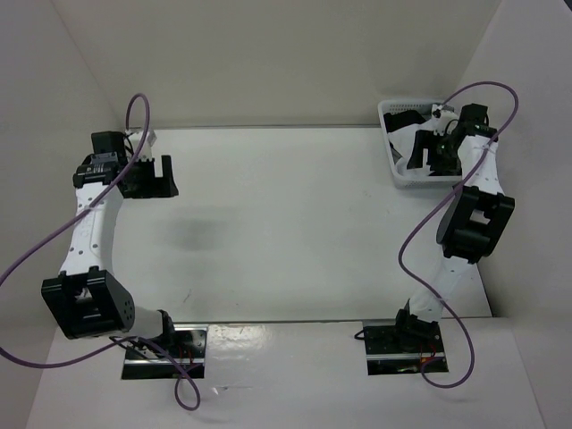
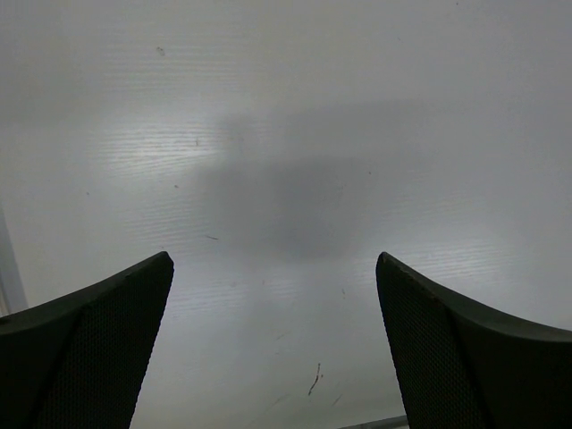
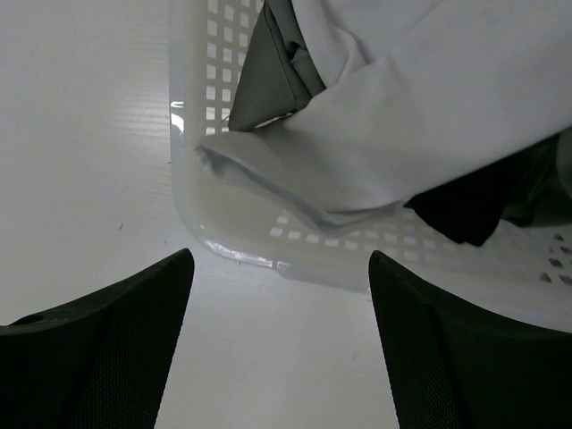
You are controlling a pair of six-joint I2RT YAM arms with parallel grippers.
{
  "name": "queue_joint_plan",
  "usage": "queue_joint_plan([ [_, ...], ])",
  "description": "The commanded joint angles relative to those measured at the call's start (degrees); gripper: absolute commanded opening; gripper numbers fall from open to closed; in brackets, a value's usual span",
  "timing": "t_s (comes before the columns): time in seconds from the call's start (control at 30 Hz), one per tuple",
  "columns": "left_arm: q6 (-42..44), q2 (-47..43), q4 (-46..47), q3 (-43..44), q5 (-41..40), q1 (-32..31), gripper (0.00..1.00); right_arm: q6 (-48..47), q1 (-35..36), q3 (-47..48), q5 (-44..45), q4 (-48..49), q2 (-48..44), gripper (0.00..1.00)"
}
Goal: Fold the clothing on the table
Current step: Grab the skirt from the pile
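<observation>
The white clothing (image 3: 429, 98) lies bunched in a white slatted basket (image 3: 232, 246), one folded edge hanging toward the basket's near corner. In the top view the clothing (image 1: 404, 143) shows as a pale patch in that basket (image 1: 393, 112) at the table's back right. My right gripper (image 3: 280, 259) hovers at the basket's near corner, open, nothing between its fingers. My left gripper (image 2: 273, 259) is open above bare table (image 2: 286, 107); in the top view the left gripper (image 1: 154, 183) sits at the far left and the right gripper (image 1: 427, 159) over the basket.
A grey garment (image 3: 268, 80) and a black garment (image 3: 465, 210) share the basket with the white one. White walls close in the table (image 1: 286, 206) at the back and both sides. Purple cables loop off both arms.
</observation>
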Motion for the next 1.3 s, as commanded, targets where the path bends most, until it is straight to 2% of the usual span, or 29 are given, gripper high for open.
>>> queue_joint_plan([
  [0.0, 1.40, -3.66, 3.85, -3.56, 6.22, 1.44, 1.00, -2.05, 0.78, 3.86, -3.82, 2.34, 3.40, 0.83],
  [0.23, 3.07, -8.50, 7.63, -9.45, 10.97, 3.28, 1.00, -2.05, 0.78, 6.93, -3.82, 4.63, 7.54, 0.80],
  [0.37, 4.83, -9.74, 8.16, -12.26, 18.44, 4.51, 1.00, -2.05, 1.31, 9.92, -4.44, 5.16, 10.09, 0.72],
  [0.4, 5.44, -9.74, 8.16, -12.27, 19.84, 5.21, 1.00, -2.05, 1.31, 10.44, -4.96, 5.16, 10.62, 0.67],
  [0.53, 5.97, -8.96, 8.69, -12.98, 20.91, 6.97, 1.00, -2.05, 1.92, 11.68, -5.67, 3.93, 13.16, 0.58],
  [0.67, 6.50, -8.24, 8.16, -12.98, 22.05, 6.97, 1.00, -2.58, 2.98, 11.07, -6.80, 2.61, 13.88, 0.58],
  [0.7, 6.50, -7.64, 7.64, -13.50, 22.05, 6.97, 1.00, -2.58, 2.98, 10.19, -6.81, 2.61, 13.88, 0.56],
  [0.8, 7.03, -7.63, 7.63, -13.50, 22.05, 6.97, 1.00, -3.11, 3.51, 9.39, -6.81, 2.61, 13.88, 0.42],
  [0.83, 7.55, -7.63, 7.63, -13.50, 22.75, 6.97, 1.00, -3.11, 3.51, 8.87, -6.81, 2.61, 13.88, 0.15],
  [0.87, 7.56, -7.63, 7.63, -14.02, 23.28, 6.97, 1.00, -2.41, 4.03, 8.87, -6.29, 2.61, 13.88, 0.05],
  [0.9, 7.56, -7.63, 7.63, -14.03, 23.28, 6.97, 1.00, -2.41, 4.04, 8.87, -5.76, 2.61, 13.18, 0.00],
  [1.03, 9.83, -7.02, 5.71, -12.72, 24.42, 6.97, 1.00, 1.37, 4.04, 10.35, -6.80, 3.13, 9.14, 0.00],
  [1.27, 11.86, -7.18, 3.77, -12.00, 24.43, 6.97, 1.00, 7.61, 3.51, 27.46, -14.97, -1.96, -2.02, 0.00],
])
